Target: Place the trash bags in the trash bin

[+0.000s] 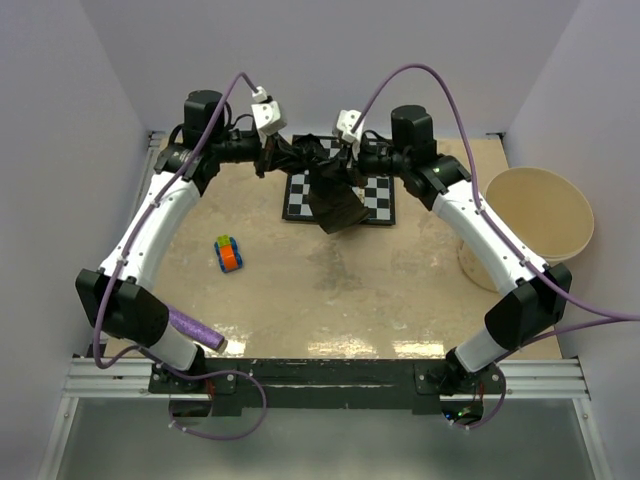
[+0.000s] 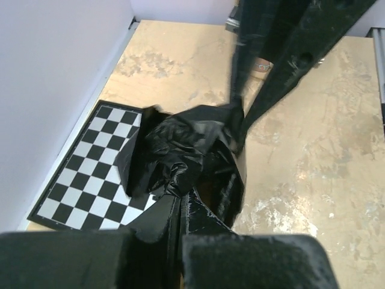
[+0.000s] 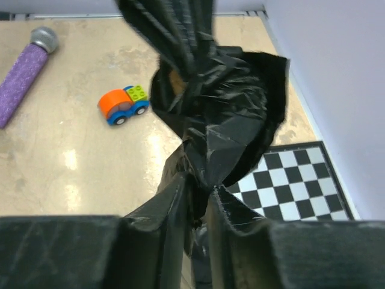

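- Trash bag (image 1: 328,190): you have one crumpled sheet of glossy black film, lifted and strung between both grippers above the chessboard (image 1: 378,196) at the far side of the table. A loose flap hangs down over the squares.
- Left gripper (image 1: 268,156): jaws pinched together on one end of the film.
- Right gripper (image 1: 350,160): jaws likewise clamped on the other end.
- Trash bin (image 1: 575,250): a cream bucket at the right edge, well apart from the bag. What shows of its inside is bare.
- Progress: you have the pick-up made. The carry across to the bin and the release are left, so by my reading the task is in its early part.
- Top view only: shows the bin and the gap to cross. Neither wrist camera sees the bin.
- Left wrist view: gives you the film (image 2: 180,150) bunched at the closed fingertips (image 2: 183,198), with the right gripper (image 2: 243,114) biting in from above.
- Right wrist view: shows the bag (image 3: 222,120) twisted into its grip (image 3: 198,192), plus the orange toy car (image 3: 123,105) and purple microphone (image 3: 24,75), both lying apart from the bag.
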You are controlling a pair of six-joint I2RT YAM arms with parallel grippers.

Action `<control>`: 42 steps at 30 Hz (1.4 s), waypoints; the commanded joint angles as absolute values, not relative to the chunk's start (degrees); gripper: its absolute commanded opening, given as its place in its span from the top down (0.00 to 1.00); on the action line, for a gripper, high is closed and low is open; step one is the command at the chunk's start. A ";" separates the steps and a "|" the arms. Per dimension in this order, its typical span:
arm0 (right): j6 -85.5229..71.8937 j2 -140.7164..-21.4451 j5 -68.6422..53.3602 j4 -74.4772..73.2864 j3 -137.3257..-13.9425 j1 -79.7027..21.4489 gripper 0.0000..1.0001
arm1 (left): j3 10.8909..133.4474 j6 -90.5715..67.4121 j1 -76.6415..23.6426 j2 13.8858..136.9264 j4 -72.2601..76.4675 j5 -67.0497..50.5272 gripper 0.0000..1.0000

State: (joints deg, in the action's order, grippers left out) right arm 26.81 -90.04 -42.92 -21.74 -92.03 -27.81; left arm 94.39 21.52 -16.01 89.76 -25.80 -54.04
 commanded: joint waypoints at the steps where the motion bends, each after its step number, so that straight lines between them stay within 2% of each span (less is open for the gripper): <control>1: 20.75 -89.82 -32.98 -17.84 -94.91 -27.95 0.57 | 94.32 18.21 -15.38 86.49 -23.66 -57.84 1.00; 4: 23.63 -90.44 -32.26 -21.00 -100.00 -27.95 0.34 | 88.87 13.38 -15.38 83.33 -17.86 -52.23 1.00; 6: 26.00 -89.91 -34.79 -22.76 -103.26 -28.04 0.30 | 85.88 12.83 -15.38 80.96 -13.73 -47.66 1.00; 9: 26.63 -88.86 -38.13 -22.68 -105.20 -28.47 0.31 | 83.41 13.44 -15.38 78.40 -11.78 -44.30 1.00; 14: 29.43 -89.91 -40.87 -24.25 -105.29 -31.98 0.46 | 83.67 11.52 -15.38 78.57 -11.60 -45.79 1.00; 20: 32.52 -90.97 -38.58 -25.67 -103.89 -35.33 0.56 | 84.11 10.28 -15.47 78.14 -11.69 -45.27 1.00; 28: 28.66 -90.61 -35.60 -21.37 -101.69 -35.86 0.51 | 85.43 10.90 -15.47 77.96 -13.36 -46.31 1.00; 35: 17.69 -93.25 -36.56 -15.66 -103.27 -35.86 0.46 | 85.34 12.13 -15.47 77.70 -14.24 -47.11 1.00; 39: 13.54 -94.48 -35.95 -13.54 -103.54 -35.86 0.46 | 85.34 12.74 -15.47 77.61 -14.41 -47.20 1.00; 42: 12.22 -95.10 -36.12 -12.83 -103.54 -35.86 0.50 | 85.17 12.92 -15.47 77.61 -14.59 -47.72 1.00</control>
State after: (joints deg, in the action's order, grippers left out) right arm 17.39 -94.85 -36.53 -17.15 -101.78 -35.68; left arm 83.72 11.77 -15.77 79.59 -14.90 -46.00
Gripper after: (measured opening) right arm 0.527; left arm 0.012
